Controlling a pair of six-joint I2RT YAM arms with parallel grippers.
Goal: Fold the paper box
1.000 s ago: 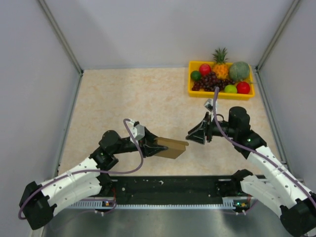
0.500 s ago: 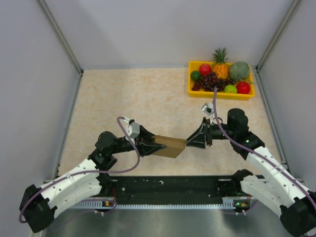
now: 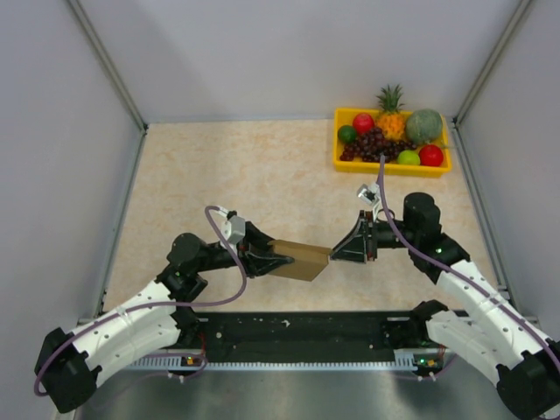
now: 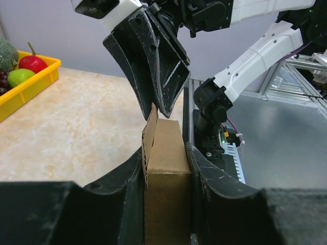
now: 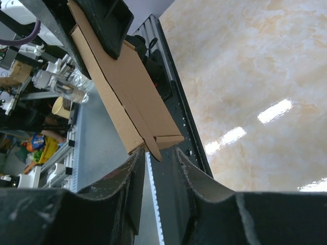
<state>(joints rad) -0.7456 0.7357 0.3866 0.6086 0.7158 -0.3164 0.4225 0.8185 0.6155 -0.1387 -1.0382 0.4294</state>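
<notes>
One paper box [image 3: 302,260] — left tool [image 3: 273,260] clamps it; right tool [image 3: 333,255] perhaps touching.

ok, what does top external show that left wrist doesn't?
Only top external: the whole yellow plastic fruit tray with its pineapple, plus the white left arm.
Only left wrist: the raised loose flap on the small brown cardboard paper box, and black fingers clamping both its sides.
Both: the box held by the left gripper, the right gripper meeting its far end, and one tray corner.
</notes>
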